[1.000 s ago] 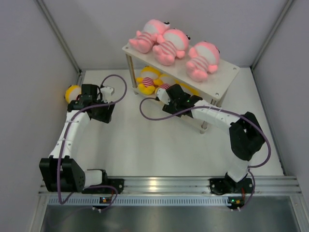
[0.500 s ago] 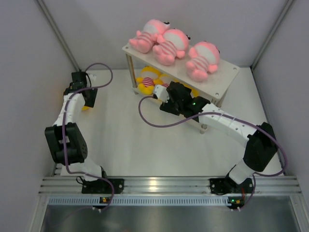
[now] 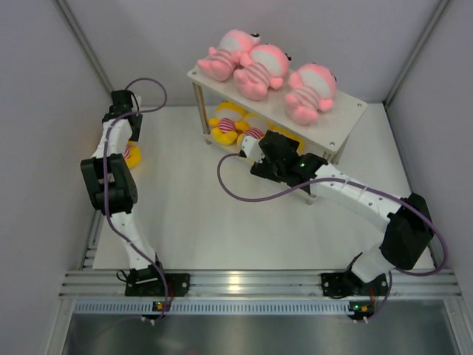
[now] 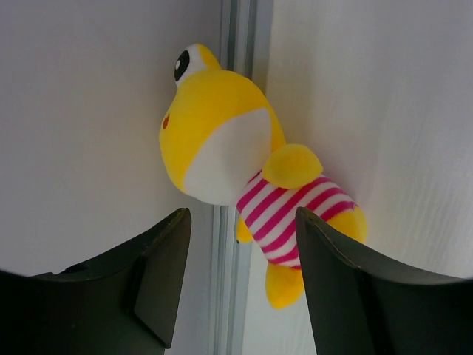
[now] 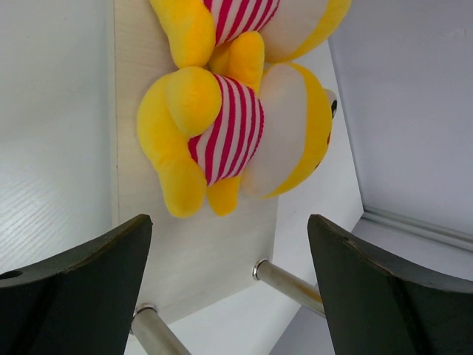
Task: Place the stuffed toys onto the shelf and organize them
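Note:
The white shelf stands at the back. Three pink stuffed toys lie on its top tier. Yellow stuffed toys lie on the lower tier. In the right wrist view one striped yellow toy lies on the lower board, with another behind it. My right gripper is open and empty just in front of that board; it also shows in the top view. A loose yellow toy lies against the left wall. My left gripper is open just short of its feet.
Silver shelf legs stand right in front of the right gripper. A metal frame rail runs along the left wall beside the loose toy. Purple cables loop off both arms over the white table.
The left arm has stretched out from a folded pose to the left wall, bringing its open gripper to the loose yellow toy. The right arm's elbow has swung right; its gripper stays at the shelf.

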Available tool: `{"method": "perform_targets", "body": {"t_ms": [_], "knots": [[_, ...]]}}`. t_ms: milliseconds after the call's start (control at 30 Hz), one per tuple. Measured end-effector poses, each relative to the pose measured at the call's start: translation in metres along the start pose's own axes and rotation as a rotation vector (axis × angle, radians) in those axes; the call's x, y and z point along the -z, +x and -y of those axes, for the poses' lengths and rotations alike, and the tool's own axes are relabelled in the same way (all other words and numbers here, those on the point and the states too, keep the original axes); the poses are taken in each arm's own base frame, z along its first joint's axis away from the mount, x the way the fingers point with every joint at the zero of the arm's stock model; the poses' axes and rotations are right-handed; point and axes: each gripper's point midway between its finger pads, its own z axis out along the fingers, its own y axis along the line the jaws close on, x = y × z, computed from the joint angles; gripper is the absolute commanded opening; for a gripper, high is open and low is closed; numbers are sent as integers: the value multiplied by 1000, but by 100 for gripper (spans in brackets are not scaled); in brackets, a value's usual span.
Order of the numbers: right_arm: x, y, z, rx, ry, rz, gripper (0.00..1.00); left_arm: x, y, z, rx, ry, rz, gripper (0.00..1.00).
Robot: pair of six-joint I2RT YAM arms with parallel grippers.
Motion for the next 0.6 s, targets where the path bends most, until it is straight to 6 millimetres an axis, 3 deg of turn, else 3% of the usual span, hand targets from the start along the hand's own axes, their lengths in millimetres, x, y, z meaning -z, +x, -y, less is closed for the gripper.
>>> {"method": "perform_targets", "body": {"t_ms": [133, 400, 600], "knots": [[0, 5, -6, 9, -13, -14, 86, -26, 9, -2, 4, -19, -43, 64], [-1, 16, -17, 28, -38, -52, 85, -41, 13, -23, 38, -49, -55, 66], [-7, 21, -28, 64, -48, -97, 85, -65, 27, -30, 57, -55, -89, 68]]}}
